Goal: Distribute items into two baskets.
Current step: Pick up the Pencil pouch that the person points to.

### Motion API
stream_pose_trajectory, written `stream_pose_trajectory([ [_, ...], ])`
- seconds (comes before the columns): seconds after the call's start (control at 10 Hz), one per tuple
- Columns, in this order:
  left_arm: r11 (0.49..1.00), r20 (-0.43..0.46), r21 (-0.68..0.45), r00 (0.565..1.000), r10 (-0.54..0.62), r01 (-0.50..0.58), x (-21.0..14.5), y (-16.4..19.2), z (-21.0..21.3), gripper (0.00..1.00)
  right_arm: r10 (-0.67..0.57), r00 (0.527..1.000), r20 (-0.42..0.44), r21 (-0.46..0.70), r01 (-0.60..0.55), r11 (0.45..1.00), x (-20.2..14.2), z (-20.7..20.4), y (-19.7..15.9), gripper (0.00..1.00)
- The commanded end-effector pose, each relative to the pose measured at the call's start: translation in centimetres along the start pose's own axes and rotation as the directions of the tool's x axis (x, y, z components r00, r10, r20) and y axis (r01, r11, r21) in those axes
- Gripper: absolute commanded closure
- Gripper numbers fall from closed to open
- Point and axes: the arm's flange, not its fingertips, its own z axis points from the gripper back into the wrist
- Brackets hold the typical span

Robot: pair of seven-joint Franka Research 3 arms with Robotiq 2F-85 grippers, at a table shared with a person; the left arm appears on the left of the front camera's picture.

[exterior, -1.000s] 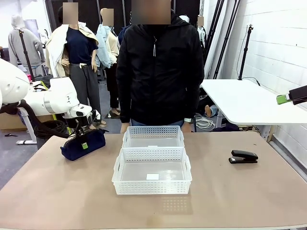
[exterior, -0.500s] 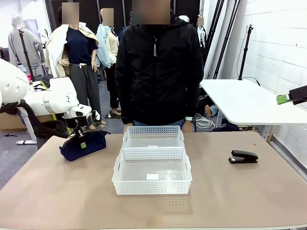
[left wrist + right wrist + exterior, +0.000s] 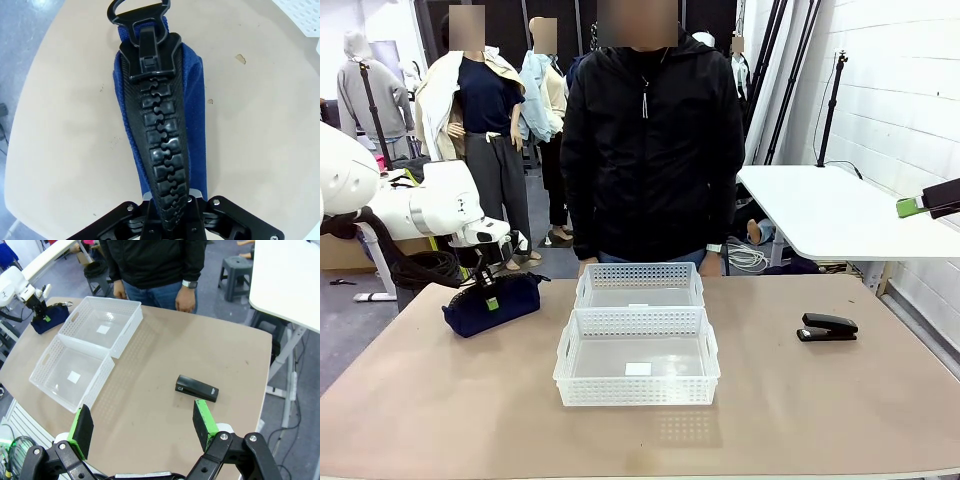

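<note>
You have two baskets on the desk (image 3: pixel 800 400), set touching, long side to long side, in the middle: the near basket (image 3: pixel 637 357) and the far basket (image 3: pixel 639 285), each white, lattice-walled, with one small white label on its bare floor. There are two items, both outside the baskets. The one navy pouch (image 3: pixel 492 303) lies to the left of the baskets, well apart from them, near the desk's far left edge. The one black stapler (image 3: pixel 827 327) lies flat on the right side, also well apart from the baskets. Your left gripper (image 3: pixel 172 205) reaches down onto the pouch from above; in the left wrist view its fingers are drawn narrow and pinch the black zipper (image 3: pixel 160 135) ridge along the pouch's top, with the zipper's pull ring at the far end. The pouch still rests on the desk. Your right gripper (image 3: pixel 142 422) hangs high over the desk's right part, its two green-padded fingers (image 3: pixel 202 417) spread wide with nothing between them, the stapler below it. One person (image 3: pixel 650 140) in a black jacket stands at the far side, both hands hanging just behind the far basket.
</note>
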Motion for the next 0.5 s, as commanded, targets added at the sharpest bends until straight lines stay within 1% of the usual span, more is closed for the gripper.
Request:
stream_pose_trajectory([
  [0.0, 1.0, -0.025, 0.011, 0.999, 0.027, -0.027, -0.5, -0.2, 1.1, 1.0, -0.003, 1.0, 0.0, 0.01, 0.003, 1.0, 0.0, -0.1, 0.0, 0.0],
  [0.2, 0.996, 0.022, 0.048, 0.997, 0.072, -0.073, -1.0, -0.7, 5.8, 1.0, -0.003, 1.0, 0.0, 0.01, 0.003, 1.0, 0.0, -0.1, 0.0, 0.0],
  [0.4, 0.985, 0.051, 0.105, 0.99, 0.132, -0.136, -2.3, -1.9, 12.0, 1.0, -0.003, 1.0, 0.0, 0.01, 0.003, 1.0, 0.0, -0.1, 0.0, 0.0],
])
